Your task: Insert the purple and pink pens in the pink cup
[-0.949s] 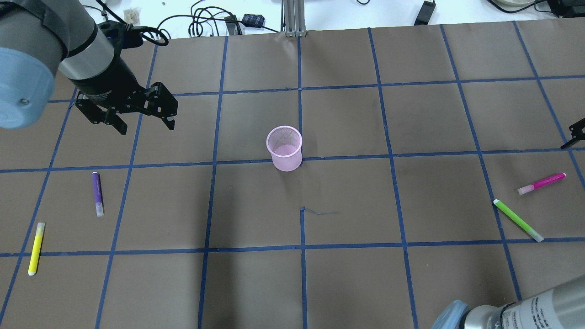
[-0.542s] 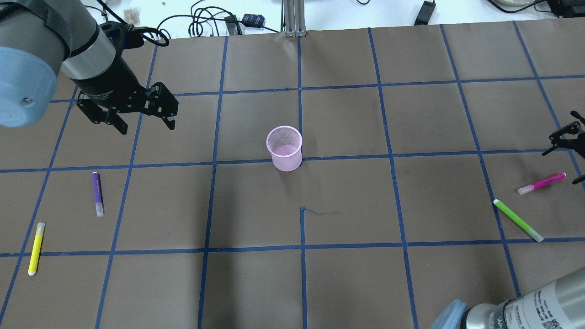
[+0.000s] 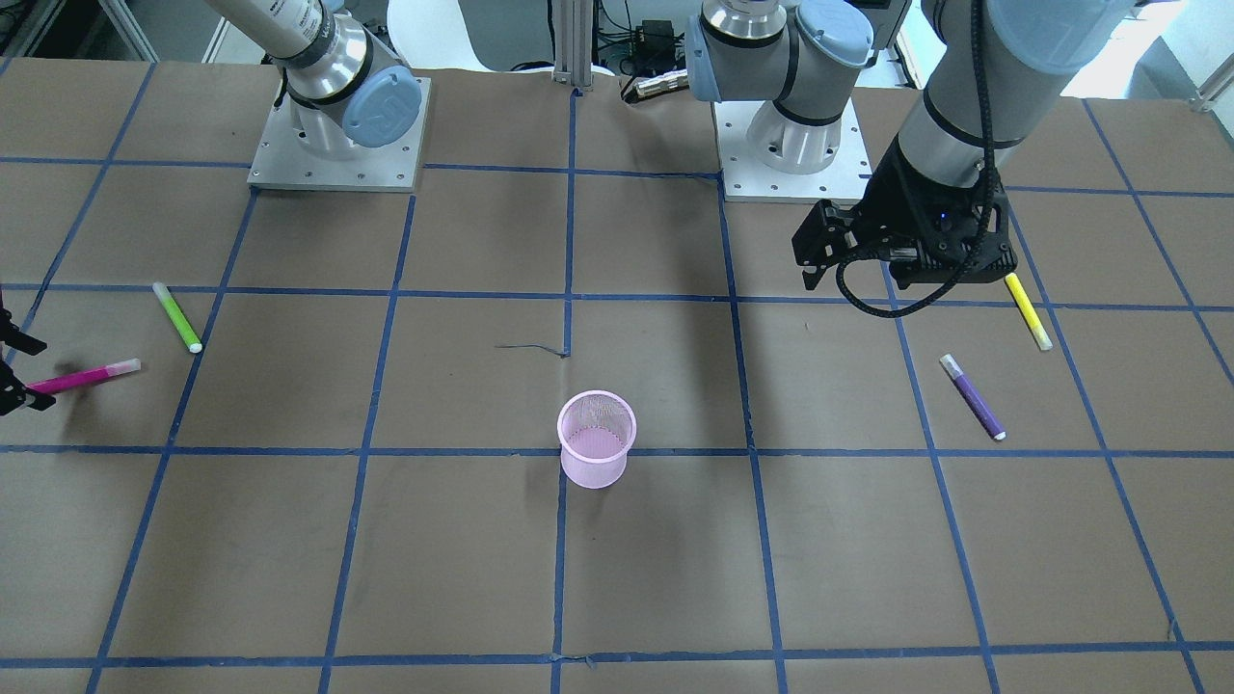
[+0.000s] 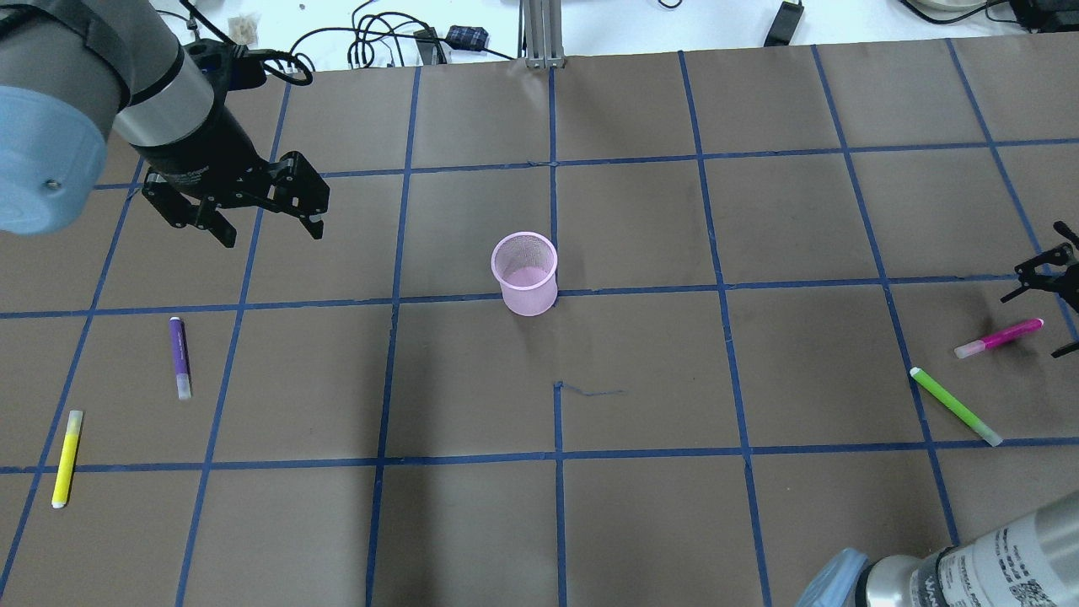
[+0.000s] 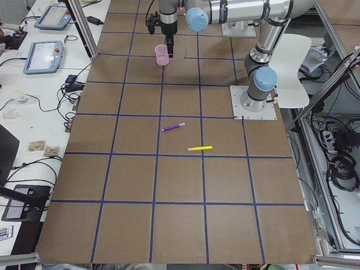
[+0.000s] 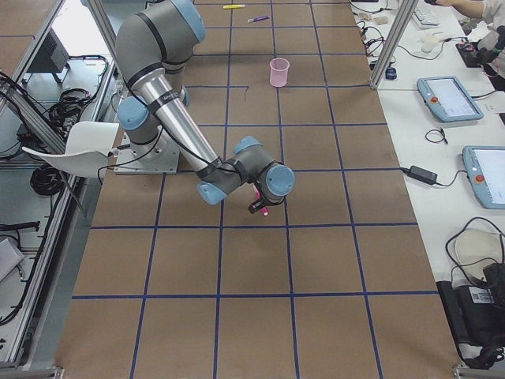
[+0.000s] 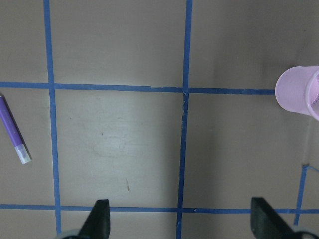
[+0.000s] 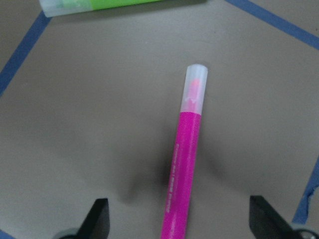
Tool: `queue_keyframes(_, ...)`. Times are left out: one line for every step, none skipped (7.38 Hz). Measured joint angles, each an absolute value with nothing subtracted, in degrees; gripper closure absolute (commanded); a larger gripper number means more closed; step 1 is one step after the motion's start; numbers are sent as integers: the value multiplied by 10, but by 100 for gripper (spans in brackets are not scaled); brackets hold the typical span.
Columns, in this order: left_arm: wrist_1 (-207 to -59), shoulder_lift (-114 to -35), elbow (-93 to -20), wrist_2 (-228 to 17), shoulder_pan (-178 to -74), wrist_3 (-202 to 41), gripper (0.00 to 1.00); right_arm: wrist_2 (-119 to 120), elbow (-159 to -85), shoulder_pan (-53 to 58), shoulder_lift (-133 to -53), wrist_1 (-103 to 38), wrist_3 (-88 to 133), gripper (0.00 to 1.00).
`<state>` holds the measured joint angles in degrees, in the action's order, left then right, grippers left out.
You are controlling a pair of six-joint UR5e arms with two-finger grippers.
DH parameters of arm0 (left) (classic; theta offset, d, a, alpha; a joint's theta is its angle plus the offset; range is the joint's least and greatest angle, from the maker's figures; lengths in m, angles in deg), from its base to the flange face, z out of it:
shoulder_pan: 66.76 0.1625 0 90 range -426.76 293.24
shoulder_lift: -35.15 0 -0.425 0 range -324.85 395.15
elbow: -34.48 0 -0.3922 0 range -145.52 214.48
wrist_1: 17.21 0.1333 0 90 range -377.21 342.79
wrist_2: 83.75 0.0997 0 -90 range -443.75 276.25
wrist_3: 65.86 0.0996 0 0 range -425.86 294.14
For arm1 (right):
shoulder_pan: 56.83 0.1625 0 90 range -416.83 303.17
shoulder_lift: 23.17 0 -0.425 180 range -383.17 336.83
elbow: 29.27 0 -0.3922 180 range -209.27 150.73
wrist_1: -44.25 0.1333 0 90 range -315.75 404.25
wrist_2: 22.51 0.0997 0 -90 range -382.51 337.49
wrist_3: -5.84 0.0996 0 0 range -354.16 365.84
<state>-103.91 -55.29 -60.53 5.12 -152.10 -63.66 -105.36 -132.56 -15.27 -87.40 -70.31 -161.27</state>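
The pink mesh cup [image 4: 524, 272] stands upright at the table's middle. The purple pen [image 4: 179, 357] lies flat at the left, in front of my left gripper [image 4: 271, 236], which hangs open and empty above the table, well apart from it. The left wrist view shows the purple pen [image 7: 14, 130] at its left edge and the cup [image 7: 299, 92] at its right. The pink pen [image 4: 1000, 338] lies flat at the far right. My right gripper [image 4: 1033, 326] is open and low, straddling the pen's outer end. In the right wrist view the pen [image 8: 184, 169] runs between the open fingers.
A green pen [image 4: 956, 406] lies just in front of the pink pen. A yellow pen [image 4: 67, 458] lies at the left front near the purple one. Cables and adapters [image 4: 379, 42] lie past the table's far edge. The arm bases [image 3: 337, 145] stand at the robot's side.
My right gripper has come in from the right edge and lowered over the pink pen's end, still open. The left gripper has hardly moved. The pens and cup lie as before.
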Motion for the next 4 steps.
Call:
queue_keyframes(-1038, -553, -605, 51, -1521, -637, 0, -1053, -1328, -154, -873, -703, -1608, 10)
queue_keyframes(-1038, -553, -605, 50, -1521, -637, 0, -1053, -1329, -154, -872, -704, -1606, 17)
queue_keyframes(-1038, -554, -605, 50, -1521, -637, 0, -1053, -1329, -154, -871, -703, -1603, 34)
queue_keyframes(-1038, -554, -605, 50, -1521, -637, 0, -1053, -1330, -154, -872, -701, -1591, 37)
